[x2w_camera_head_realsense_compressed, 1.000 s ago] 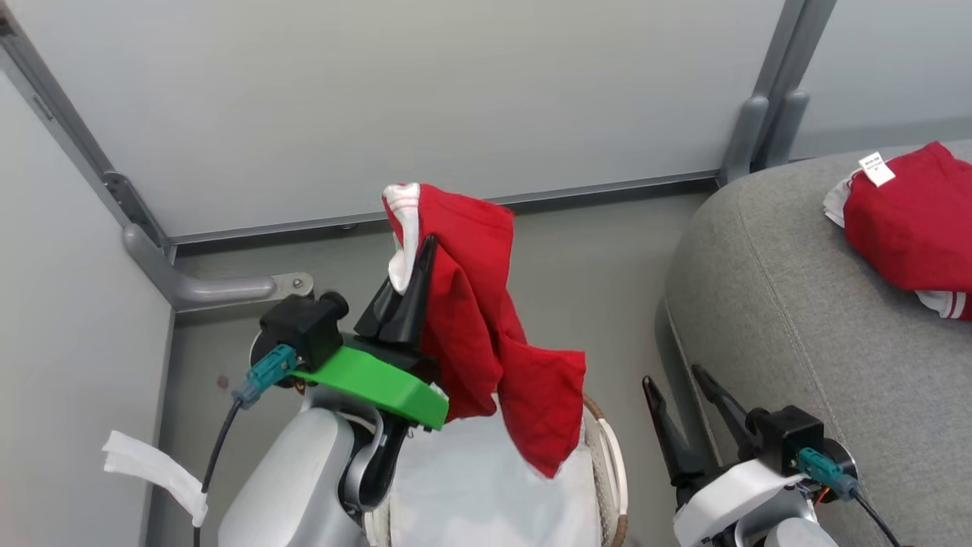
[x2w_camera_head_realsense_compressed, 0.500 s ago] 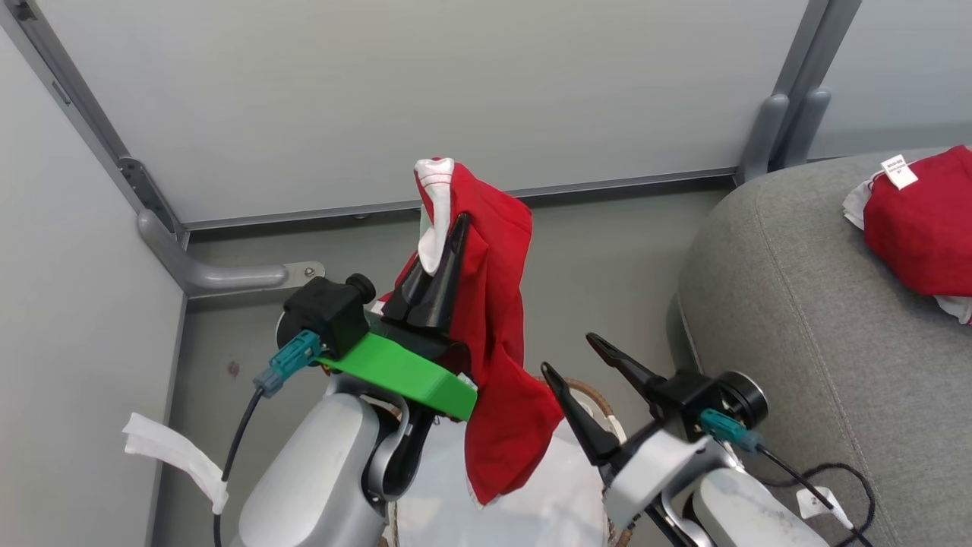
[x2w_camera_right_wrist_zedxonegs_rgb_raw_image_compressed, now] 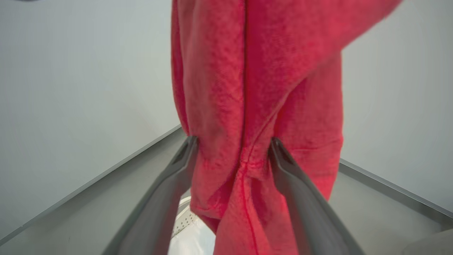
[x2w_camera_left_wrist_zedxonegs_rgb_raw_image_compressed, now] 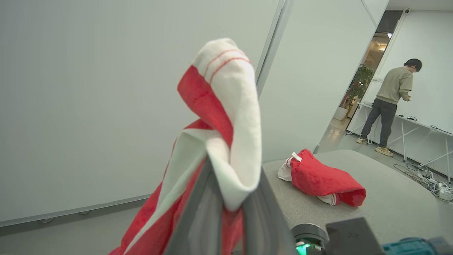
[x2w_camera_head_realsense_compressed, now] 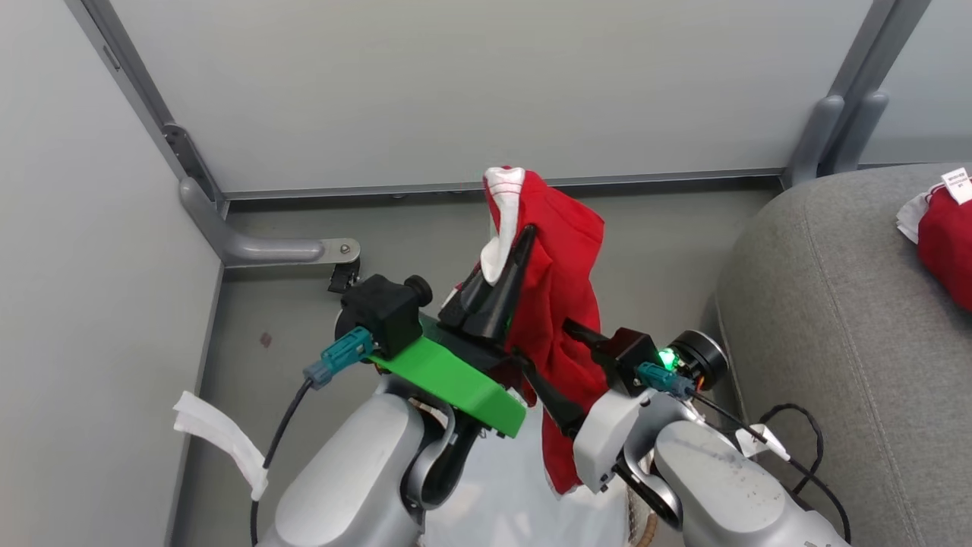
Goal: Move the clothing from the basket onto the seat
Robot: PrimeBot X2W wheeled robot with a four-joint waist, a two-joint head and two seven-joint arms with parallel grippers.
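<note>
In the head view, the left gripper (x2w_camera_head_realsense_compressed: 524,232) stands raised at the centre. Its two dark fingers are pressed together and pinch the white-trimmed edge of a red garment (x2w_camera_head_realsense_compressed: 566,281). The garment hangs from this grip down over the white-lined basket (x2w_camera_head_realsense_compressed: 501,501) at the near edge; whether its lower end touches the liner cannot be determined. The right gripper (x2w_camera_head_realsense_compressed: 548,348) reaches in from the right at mid-height of the cloth, with its fingers spread wide, one on each side of the hanging fold. The grey seat (x2w_camera_head_realsense_compressed: 835,342) lies to the right, well apart from the held garment. A second red garment (x2w_camera_head_realsense_compressed: 945,243) with a white label (x2w_camera_head_realsense_compressed: 958,184) rests on the far right part of the seat. In the left wrist view, the closed fingers clamp white trim with thin red stripes, which folds over the fingertips. Beyond them to the right, the second red garment lies crumpled on the seat. Far behind it, a person (x2w_camera_left_wrist_zedxonegs_rgb_raw_image_compressed: 389,102) stands at a white table (x2w_camera_left_wrist_zedxonegs_rgb_raw_image_compressed: 421,124). In the right wrist view, the two fingers (x2w_camera_right_wrist_zedxonegs_rgb_raw_image_compressed: 300,198) stand wide apart. The red cloth hangs between them, fills the gap and touches both inner faces near the tips; whether they press on it cannot be determined. A perforated white part of the basket shows below, between the fingers.
</note>
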